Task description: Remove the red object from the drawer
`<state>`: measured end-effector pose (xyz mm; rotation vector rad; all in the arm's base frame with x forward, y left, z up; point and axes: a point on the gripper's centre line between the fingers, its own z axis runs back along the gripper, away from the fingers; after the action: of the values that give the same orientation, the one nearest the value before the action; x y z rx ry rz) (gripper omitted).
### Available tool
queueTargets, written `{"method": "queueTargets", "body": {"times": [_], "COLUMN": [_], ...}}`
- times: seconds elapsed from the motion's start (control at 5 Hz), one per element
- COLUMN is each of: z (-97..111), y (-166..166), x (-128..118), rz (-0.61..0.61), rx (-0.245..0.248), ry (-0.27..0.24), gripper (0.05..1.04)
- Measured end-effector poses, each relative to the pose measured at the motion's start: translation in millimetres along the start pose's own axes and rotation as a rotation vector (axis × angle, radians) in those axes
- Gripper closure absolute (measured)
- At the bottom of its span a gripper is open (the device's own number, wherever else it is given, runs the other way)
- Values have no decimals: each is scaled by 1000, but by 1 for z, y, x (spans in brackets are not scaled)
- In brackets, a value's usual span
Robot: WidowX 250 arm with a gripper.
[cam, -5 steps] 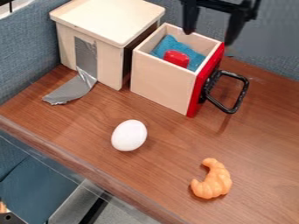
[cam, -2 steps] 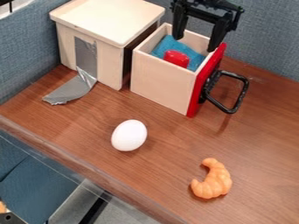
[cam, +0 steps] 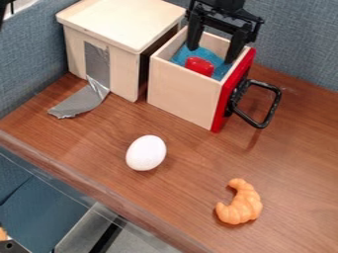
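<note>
The red object (cam: 199, 65) sat on the blue cloth (cam: 204, 53) in the drawer (cam: 182, 91). The black gripper (cam: 211, 55) hung at the drawer, its fingers wide apart. A white egg (cam: 146, 153) lay outside.

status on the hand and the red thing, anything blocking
Hand open, fingertips at the drawer's mouth. Red object in drawer, on blue cloth, ungrasped. Nothing seen covering it from above.
</note>
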<state>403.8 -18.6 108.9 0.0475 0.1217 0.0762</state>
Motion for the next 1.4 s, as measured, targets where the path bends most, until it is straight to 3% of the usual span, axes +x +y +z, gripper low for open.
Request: {"method": "queueTargets", "body": {"times": [0.8, 1.0, 1.2, 1.4], "z": [-20, -30, -35, -39], "y": [8, 8, 11, 11], "x": [-2, -1, -1, 0], "rz": [17, 33, 61, 64], "rx": [0, -10, -20, -19], "ry": [16, 7, 4, 13], "gripper": [83, 140, 326, 327]}}
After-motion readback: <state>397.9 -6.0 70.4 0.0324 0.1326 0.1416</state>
